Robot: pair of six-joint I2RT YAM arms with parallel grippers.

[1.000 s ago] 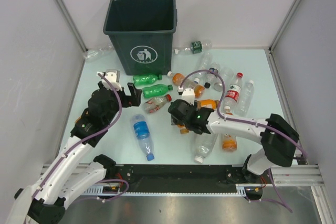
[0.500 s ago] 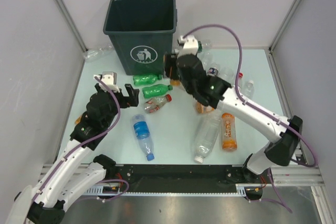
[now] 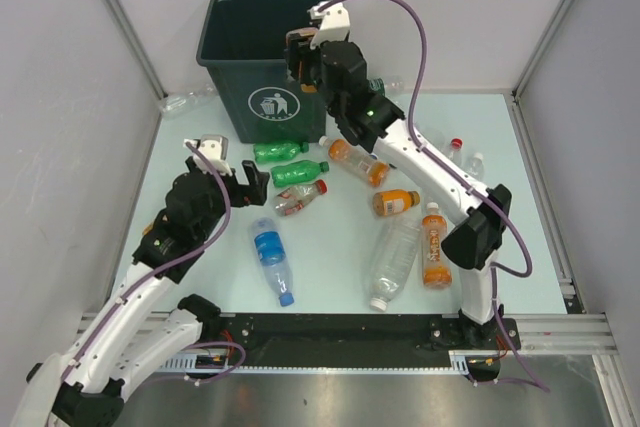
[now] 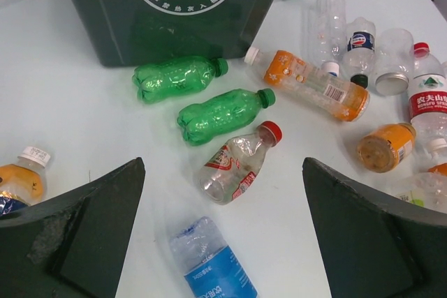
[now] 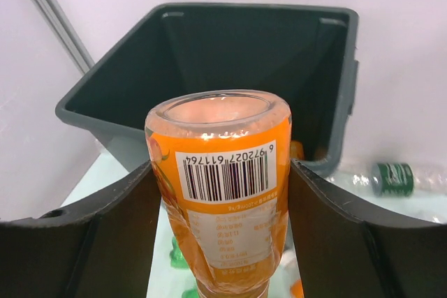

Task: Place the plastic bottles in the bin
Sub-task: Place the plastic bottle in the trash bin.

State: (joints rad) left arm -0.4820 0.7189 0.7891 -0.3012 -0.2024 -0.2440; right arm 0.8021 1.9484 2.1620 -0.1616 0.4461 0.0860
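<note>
Lab enclosure (white panels [image 3: 60,97], aluminium posts [image 3: 120,22])

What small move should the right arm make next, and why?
Probably move the right gripper a little further over the bin before releasing: its orange bottle hangs near the rim, with the opening mostly ahead.

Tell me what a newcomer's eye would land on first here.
The right gripper holds an orange-labelled bottle, base up, at the rim of the tall dark green bin at the table's far side. Loose bottles litter the table in front of it, and the left gripper hangs open beside two green bottles.
</note>
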